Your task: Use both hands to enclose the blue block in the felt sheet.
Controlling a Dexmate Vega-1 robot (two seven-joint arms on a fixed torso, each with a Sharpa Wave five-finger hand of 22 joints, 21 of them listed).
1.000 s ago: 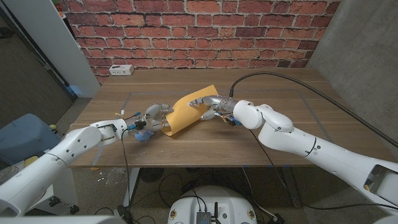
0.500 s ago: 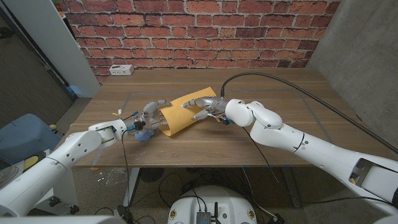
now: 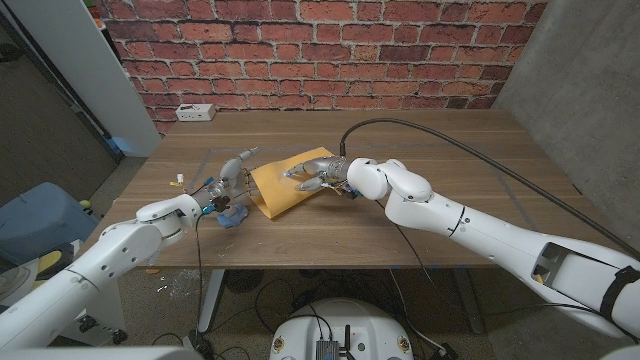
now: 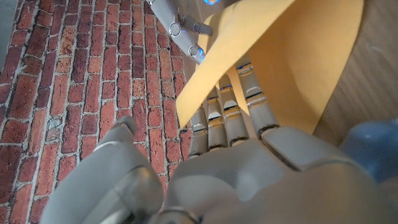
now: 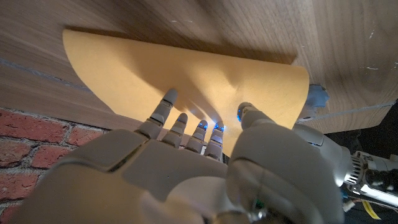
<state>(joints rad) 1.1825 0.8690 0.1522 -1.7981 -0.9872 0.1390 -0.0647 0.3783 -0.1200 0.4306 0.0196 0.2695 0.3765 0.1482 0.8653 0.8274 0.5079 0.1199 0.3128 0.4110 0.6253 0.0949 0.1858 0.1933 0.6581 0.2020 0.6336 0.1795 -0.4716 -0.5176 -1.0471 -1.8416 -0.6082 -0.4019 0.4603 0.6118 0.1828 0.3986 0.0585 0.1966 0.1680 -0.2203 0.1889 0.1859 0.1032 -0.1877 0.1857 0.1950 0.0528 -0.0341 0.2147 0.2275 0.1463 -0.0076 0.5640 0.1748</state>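
Glossy white arm shells, grey segmented-finger right hand (image 3: 312, 172), black cable along the right arm.

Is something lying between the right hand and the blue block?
Yes. The yellow felt sheet lies under the right hand, whose fingers press on it. Blue peeks past the sheet's edge by the left hand; I cannot tell if that is the block.

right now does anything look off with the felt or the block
Yes: the blue block lies on bare table beside the felt sheet, not under it. The right hand presses the sheet down, while the left hand is at its raised edge, so the fold seems to enclose nothing but the left hand's fingertips.
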